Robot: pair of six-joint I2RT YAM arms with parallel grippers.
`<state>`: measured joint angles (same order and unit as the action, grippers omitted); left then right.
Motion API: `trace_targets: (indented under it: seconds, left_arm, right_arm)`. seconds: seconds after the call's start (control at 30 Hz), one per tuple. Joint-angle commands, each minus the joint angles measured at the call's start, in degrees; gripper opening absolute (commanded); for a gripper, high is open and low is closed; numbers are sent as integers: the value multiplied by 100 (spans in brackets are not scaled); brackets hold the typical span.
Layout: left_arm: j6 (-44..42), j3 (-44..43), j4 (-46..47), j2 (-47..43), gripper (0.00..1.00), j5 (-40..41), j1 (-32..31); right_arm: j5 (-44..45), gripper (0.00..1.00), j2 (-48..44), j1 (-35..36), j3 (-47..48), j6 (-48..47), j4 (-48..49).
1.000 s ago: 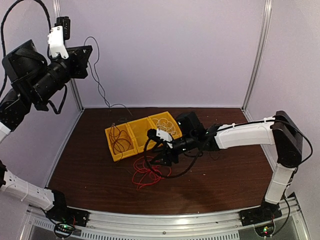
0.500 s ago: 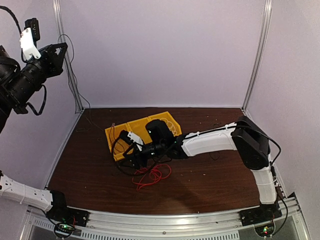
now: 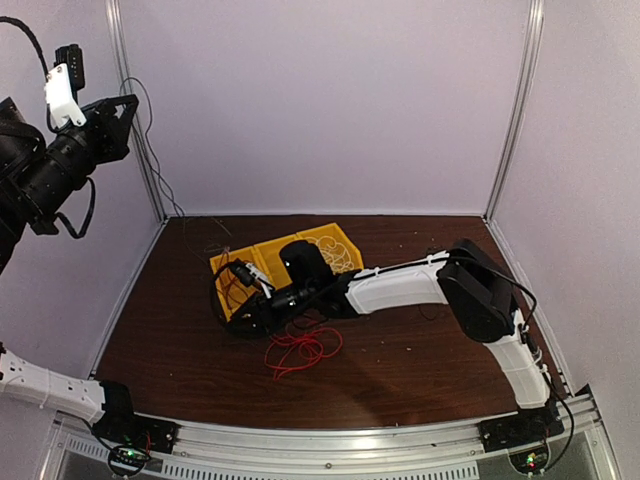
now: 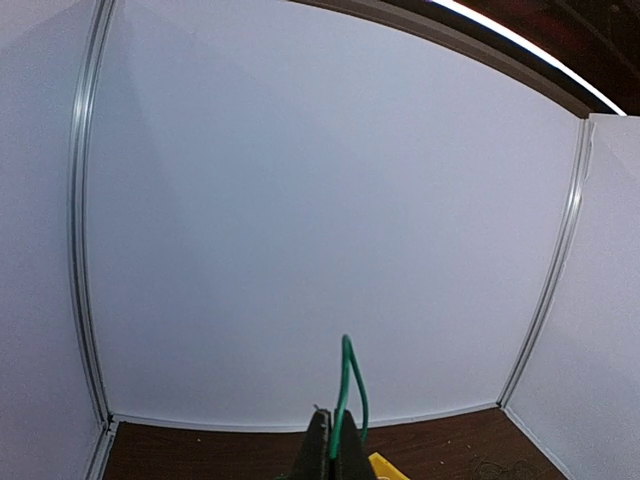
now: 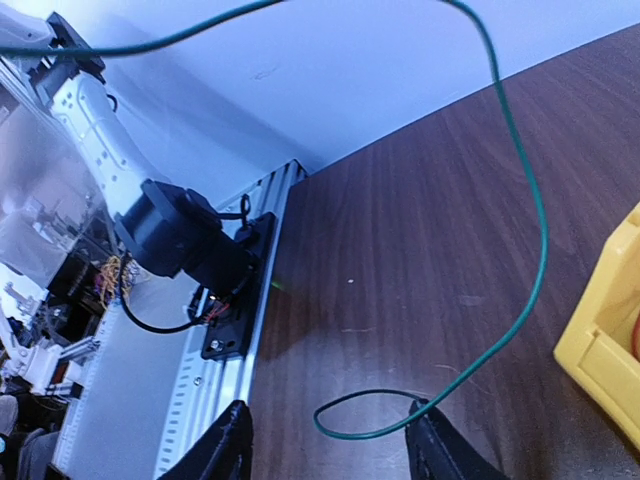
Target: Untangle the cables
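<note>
My left gripper (image 3: pixel 128 108) is raised high at the far left and shut on a thin dark green cable (image 3: pixel 150 165). The cable hangs down along the corner post toward the yellow tray (image 3: pixel 268 250). In the left wrist view the fingertips (image 4: pixel 335 450) pinch a green loop (image 4: pixel 347 385). My right gripper (image 3: pixel 235 300) reaches across to the tray's left end, low over the table. It is open (image 5: pixel 330 445), and the green cable (image 5: pixel 535 250) curls between its fingers and touches the right fingertip (image 5: pixel 425 415). A red cable (image 3: pixel 300 348) lies loose on the table. A white cable (image 3: pixel 340 255) lies in the tray's right compartment.
The tray's left compartment holds a dark red bundle (image 3: pixel 238 285). The tray corner (image 5: pixel 610 340) shows at the right of the right wrist view. The left arm's base (image 5: pixel 180 240) and the aluminium front rail (image 3: pixel 330 455) lie at the near edge. Walls enclose three sides.
My right gripper has moved left from beside the red cable to the tray's left end. My left arm has swung further left and up, drawing the green cable along the post.
</note>
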<state>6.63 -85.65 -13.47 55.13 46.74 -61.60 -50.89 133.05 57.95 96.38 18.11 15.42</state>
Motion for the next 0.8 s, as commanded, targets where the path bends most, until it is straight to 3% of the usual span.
trace_targets:
  seconds: [0.0, 0.17, 0.3, 0.4, 0.43, 0.77]
  left_arm:
    - [105, 105, 133, -152, 0, 68, -5]
    - [167, 197, 127, -257, 0, 89, -8]
    - [266, 166, 16, -273, 0, 53, -9]
    - [290, 186, -31, -280, 0, 91, -5]
    - [294, 203, -28, -290, 0, 114, -9]
    - [92, 508, 448, 49, 0, 33, -9]
  right_arm:
    - [-653, 47, 290, 23, 262, 1212, 711]
    - [-406, 39, 732, 23, 675, 1907, 746]
    - [-268, 26, 896, 23, 877, 1975, 613]
    - [-237, 2, 778, -13, 976, 1639, 278]
    - [-236, 0, 667, -45, 960, 1471, 158]
    - [-247, 0, -1053, -1049, 1204, 467, -679]
